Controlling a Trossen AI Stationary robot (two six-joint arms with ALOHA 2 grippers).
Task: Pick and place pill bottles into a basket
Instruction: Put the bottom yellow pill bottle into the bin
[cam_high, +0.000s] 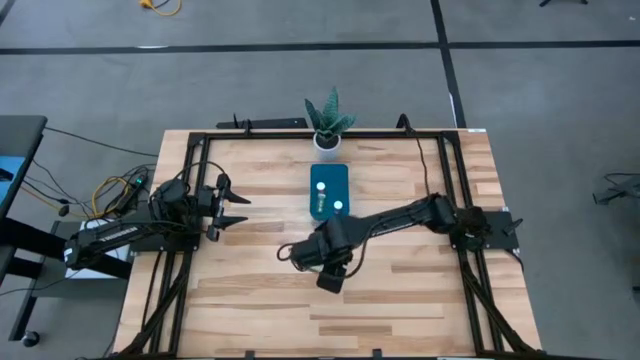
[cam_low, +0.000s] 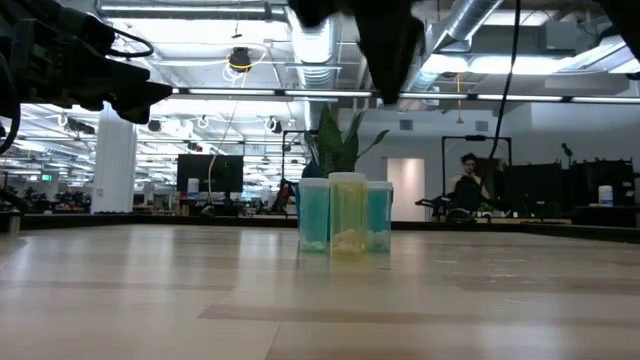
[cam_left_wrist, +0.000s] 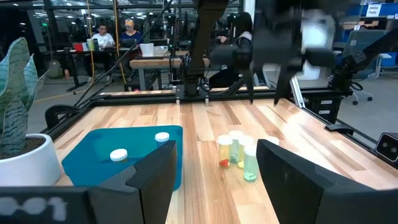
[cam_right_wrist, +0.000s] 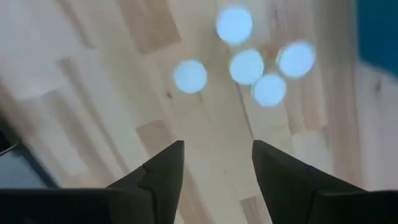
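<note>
- Above mid-table, the right gripper (cam_right_wrist: 216, 163) hangs with fingers spread, empty, over five bottles (cam_right_wrist: 247, 66) clustered on the wood.
- Two bottles (cam_left_wrist: 119, 155) lie in the basket (cam_high: 328, 190), near the plant (cam_high: 328, 120).
- Left gripper (cam_high: 232, 208) waits at the table's left, parted, empty.

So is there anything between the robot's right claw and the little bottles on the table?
No. In the right wrist view, only bare table lies between the open right gripper and the five pill bottles.
</note>
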